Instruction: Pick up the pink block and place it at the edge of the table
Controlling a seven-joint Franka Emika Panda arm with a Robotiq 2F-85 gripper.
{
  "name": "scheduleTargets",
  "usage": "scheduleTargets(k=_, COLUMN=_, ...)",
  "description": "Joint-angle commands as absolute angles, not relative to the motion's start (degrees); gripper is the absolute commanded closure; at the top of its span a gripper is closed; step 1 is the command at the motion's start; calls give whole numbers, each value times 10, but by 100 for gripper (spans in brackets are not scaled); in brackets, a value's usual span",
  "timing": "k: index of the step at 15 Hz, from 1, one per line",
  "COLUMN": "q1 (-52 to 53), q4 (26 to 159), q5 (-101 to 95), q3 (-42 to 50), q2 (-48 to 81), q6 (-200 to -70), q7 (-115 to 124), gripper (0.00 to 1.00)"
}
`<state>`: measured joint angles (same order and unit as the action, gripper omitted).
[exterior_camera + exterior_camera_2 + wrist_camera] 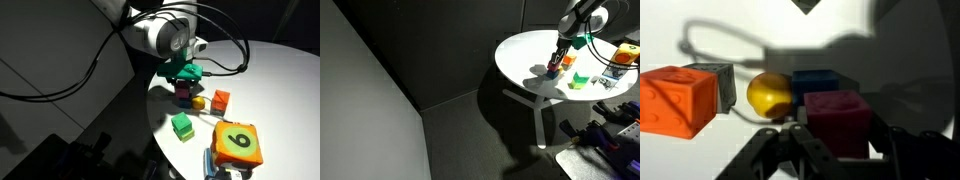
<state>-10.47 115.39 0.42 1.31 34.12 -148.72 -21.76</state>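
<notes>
The pink block sits between my gripper fingers in the wrist view, and both fingers press against its sides. It is held above the white table, near the left rim. In both exterior views the gripper points down over the pink block. The block's underside is hidden.
A blue cube sits beneath the block; a yellow ball, a grey cube and an orange cube crowd close beside it. A green cube and the numbered orange-green box lie nearer the front rim. Cable shadows run across the table.
</notes>
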Motion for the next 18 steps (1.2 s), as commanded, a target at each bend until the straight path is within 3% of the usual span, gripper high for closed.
scheduleTargets(k=1, q1=-99, q4=1168, q5=-5, q3=8, q2=302, q6=-1460, q7=-195, gripper=68)
scheduleTargets(k=18, q1=8, q4=1145, q5=-27, q3=7, q2=324, q6=-1450, q7=-81, gripper=68)
